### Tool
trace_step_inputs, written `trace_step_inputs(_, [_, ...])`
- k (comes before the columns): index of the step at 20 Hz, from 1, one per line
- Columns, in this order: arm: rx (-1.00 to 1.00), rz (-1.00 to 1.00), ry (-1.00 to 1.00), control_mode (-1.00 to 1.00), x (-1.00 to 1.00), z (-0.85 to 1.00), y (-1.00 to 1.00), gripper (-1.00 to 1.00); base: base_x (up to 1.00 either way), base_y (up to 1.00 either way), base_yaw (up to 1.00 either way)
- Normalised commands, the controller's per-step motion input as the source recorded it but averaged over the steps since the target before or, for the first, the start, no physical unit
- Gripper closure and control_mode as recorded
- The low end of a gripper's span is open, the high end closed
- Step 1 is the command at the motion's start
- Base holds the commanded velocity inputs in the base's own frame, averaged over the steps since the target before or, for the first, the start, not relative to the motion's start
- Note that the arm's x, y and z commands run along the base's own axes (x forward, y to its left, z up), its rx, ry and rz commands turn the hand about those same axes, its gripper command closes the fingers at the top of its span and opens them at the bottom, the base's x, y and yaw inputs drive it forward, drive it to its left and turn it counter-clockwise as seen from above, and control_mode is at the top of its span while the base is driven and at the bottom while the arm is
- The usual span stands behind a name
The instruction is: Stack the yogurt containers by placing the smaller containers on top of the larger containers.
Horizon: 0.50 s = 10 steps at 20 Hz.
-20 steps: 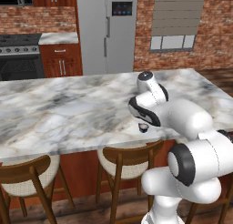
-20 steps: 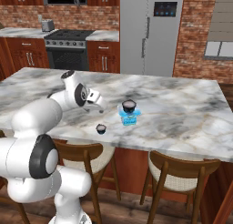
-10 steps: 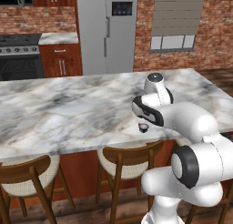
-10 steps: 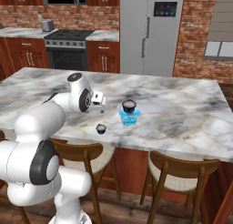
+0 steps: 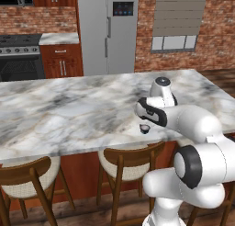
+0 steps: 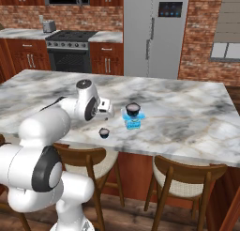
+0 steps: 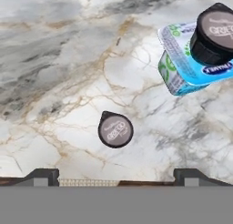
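Observation:
A light blue squarish yogurt tub (image 7: pixel 179 75) (image 6: pixel 132 121) stands on the marble island, with one dark round cup (image 7: pixel 214 34) (image 6: pixel 132 108) sitting on top of it. A second, smaller dark cup (image 7: pixel 115 130) (image 6: pixel 104 132) (image 5: pixel 144 128) rests alone on the counter near the front edge. My gripper (image 7: pixel 116 177) (image 6: pixel 106 115) (image 5: pixel 148 118) hovers above and just behind this loose cup, pointing down, open wide with nothing between its fingertips (image 7: pixel 43 175). In the left base view my arm hides the tub.
The island counter (image 6: pixel 187 112) has its front edge close beside the loose cup. Wooden stools (image 6: pixel 187 178) (image 5: pixel 128 161) stand under that edge. A fridge and a stove stand far back against the brick wall.
My arm has swung a little toward the cups, bringing the hand nearer over the loose cup. The cups and tub have not moved; the gripper stayed open.

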Motion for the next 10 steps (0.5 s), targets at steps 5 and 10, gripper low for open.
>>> trace_step_inputs(5, [0.0, 0.0, 0.05, -1.0, 0.0, -0.18, 0.0, -1.0, 0.0, 0.0, 0.0])
trace_step_inputs(10, [0.0, 0.0, 0.07, -1.0, 0.0, -0.22, 0.0, -1.0, 0.0, 0.0, 0.0])
